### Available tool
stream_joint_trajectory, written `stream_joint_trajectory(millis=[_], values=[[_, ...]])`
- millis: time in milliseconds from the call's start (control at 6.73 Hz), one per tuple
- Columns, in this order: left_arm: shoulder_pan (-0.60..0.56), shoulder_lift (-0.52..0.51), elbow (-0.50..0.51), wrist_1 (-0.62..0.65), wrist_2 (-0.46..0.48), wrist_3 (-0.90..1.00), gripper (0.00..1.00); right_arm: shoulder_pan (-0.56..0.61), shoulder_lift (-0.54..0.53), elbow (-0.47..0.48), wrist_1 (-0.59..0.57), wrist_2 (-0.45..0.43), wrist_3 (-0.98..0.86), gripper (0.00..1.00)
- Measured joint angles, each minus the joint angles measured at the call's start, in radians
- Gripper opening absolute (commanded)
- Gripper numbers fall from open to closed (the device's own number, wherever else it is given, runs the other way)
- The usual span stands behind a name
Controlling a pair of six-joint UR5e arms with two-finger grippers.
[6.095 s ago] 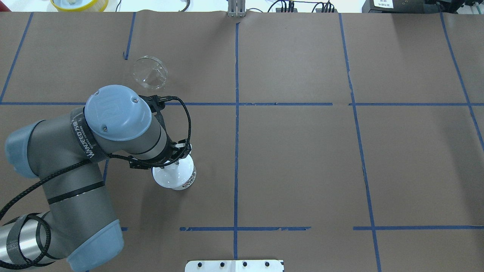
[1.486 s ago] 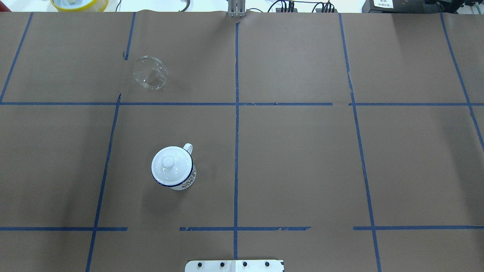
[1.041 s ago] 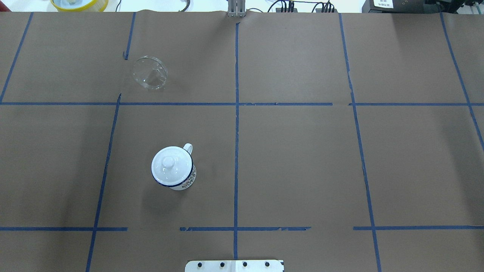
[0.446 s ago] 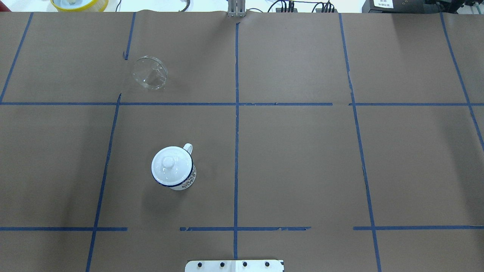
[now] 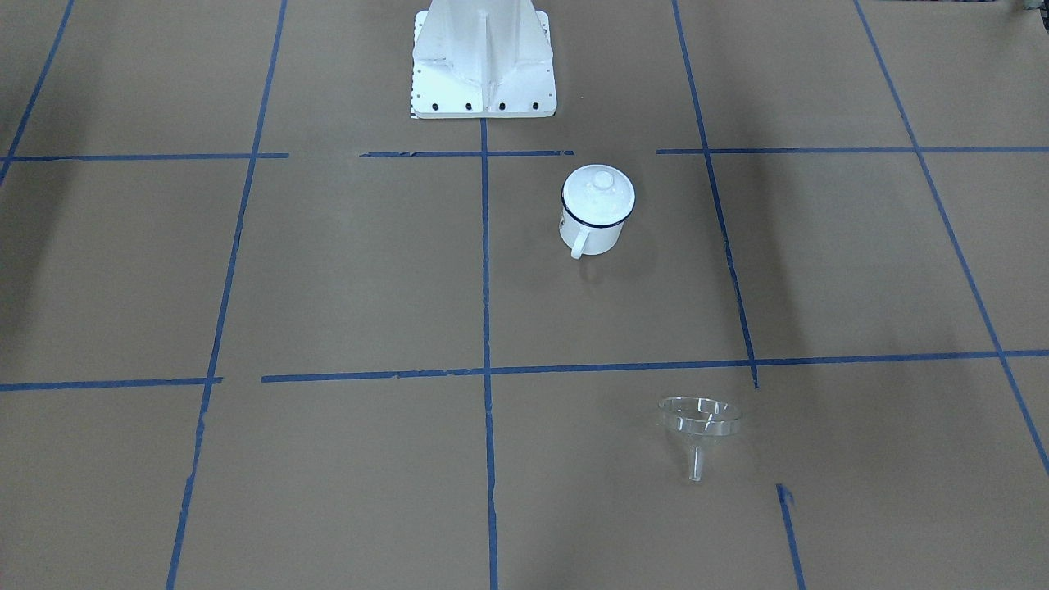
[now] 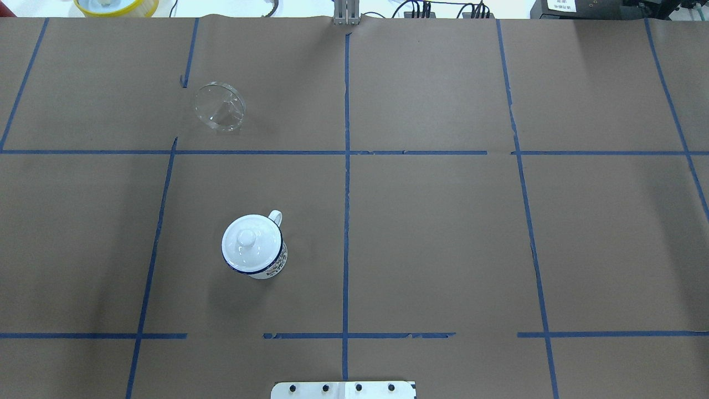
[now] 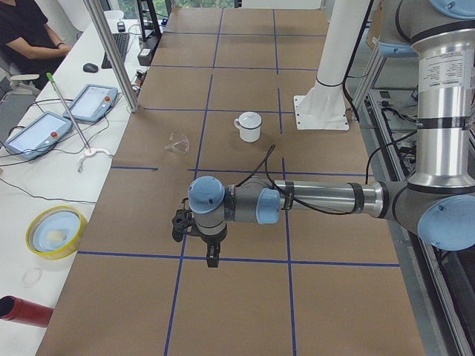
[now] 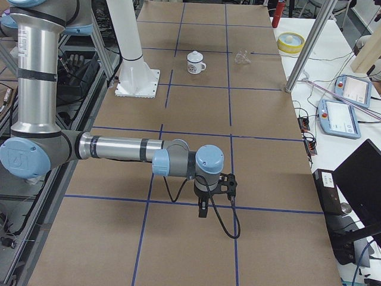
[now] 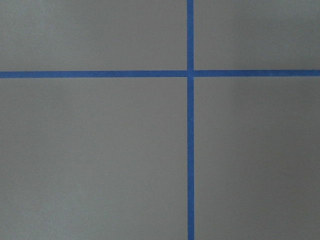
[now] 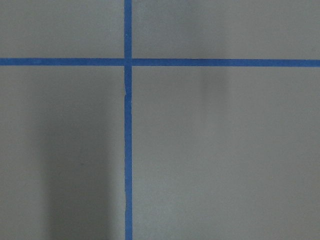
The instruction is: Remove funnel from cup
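The left claw (image 7: 211,256) and right claw (image 8: 203,210) hang low over the counter (image 6: 443,233), far from the work. Whether either is spread or pressed together I cannot tell. The funnel (image 6: 220,106) lies tilted on the counter, well apart from the cup (image 5: 592,231). I judge little risk is left: the light funnel might roll if nudged. The cup wears a lid (image 6: 247,239), so its contents are hidden.

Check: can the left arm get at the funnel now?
Probably yes: the funnel rests on the bare table, apart from the cup, and nothing stands between it and the left gripper.
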Motion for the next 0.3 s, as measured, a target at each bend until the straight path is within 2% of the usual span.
stream_joint_trajectory(millis=[297], values=[[0.000,-0.004,0.000,0.000,0.001,0.000,1.00,0.000,0.000,0.001,0.000,0.000,0.000,1.00]])
